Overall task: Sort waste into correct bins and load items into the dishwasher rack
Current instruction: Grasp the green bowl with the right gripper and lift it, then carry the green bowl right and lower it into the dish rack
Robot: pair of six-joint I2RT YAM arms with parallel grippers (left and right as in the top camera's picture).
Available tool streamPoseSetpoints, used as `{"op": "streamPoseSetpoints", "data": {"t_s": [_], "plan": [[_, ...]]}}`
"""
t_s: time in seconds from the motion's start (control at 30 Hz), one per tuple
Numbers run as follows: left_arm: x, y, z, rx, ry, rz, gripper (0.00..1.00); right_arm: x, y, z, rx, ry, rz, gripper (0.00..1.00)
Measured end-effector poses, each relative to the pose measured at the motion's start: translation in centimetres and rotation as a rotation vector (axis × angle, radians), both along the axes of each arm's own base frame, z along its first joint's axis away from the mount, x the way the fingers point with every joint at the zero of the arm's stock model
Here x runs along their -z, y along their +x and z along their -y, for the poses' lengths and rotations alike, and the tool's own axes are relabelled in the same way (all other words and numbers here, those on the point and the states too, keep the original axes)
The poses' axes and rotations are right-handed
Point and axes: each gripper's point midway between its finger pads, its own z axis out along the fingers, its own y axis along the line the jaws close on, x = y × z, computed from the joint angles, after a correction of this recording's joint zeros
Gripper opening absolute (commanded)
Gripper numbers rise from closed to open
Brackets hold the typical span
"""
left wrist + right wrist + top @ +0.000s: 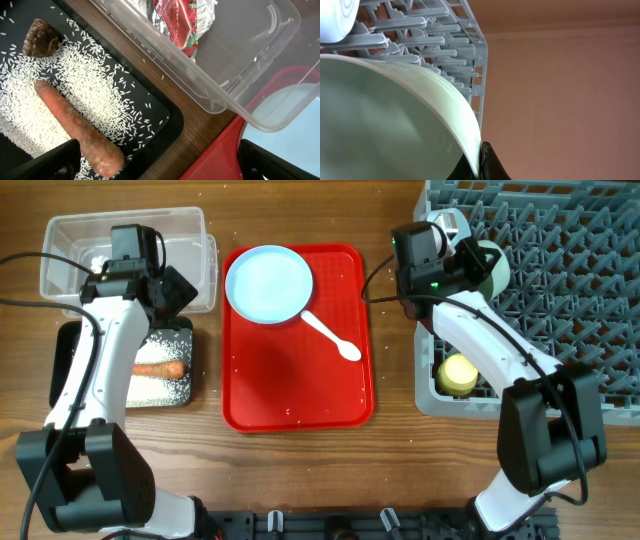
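Note:
My right gripper (468,268) is shut on the rim of the pale green bowl (492,268) and holds it tilted over the grey dishwasher rack (560,300). In the right wrist view the fingers (482,165) pinch the bowl (385,125). A light blue bowl (337,20) and a yellow cup (459,374) sit in the rack. My left gripper (172,292) is open and empty (165,172) over the corner of the black tray (165,117). The tray holds rice (30,115), the orange-brown stick (75,127) and the brown lump (40,37). The clear tub (225,100) holds the red wrapper (177,20).
The red tray (300,390) lies in the middle with the light blue plate (269,283) and the white spoon (333,337) on it. A few rice grains lie on the red tray and on the wood between the bins.

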Motion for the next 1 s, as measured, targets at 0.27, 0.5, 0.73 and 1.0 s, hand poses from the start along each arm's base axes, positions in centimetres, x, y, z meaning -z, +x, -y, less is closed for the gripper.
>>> {"op": "streamPoseSetpoints", "data": {"t_s": [0.27,0.5,0.73,1.0], "plan": [[0.0,0.0,0.0,0.000,0.000,0.000,1.00,0.2,0.1,-1.4,-0.038,0.001,-0.015,0.34],[0.0,0.0,0.0,0.000,0.000,0.000,1.00,0.7,0.1,-6.6,-0.173,0.026,-0.028,0.66],[0.0,0.0,0.0,0.000,0.000,0.000,1.00,0.8,-0.1,-9.3,-0.226,0.067,0.008,0.86],[0.0,0.0,0.0,0.000,-0.001,-0.001,1.00,-2.6,-2.8,-11.1,-0.248,0.604,0.242,0.98]]}}
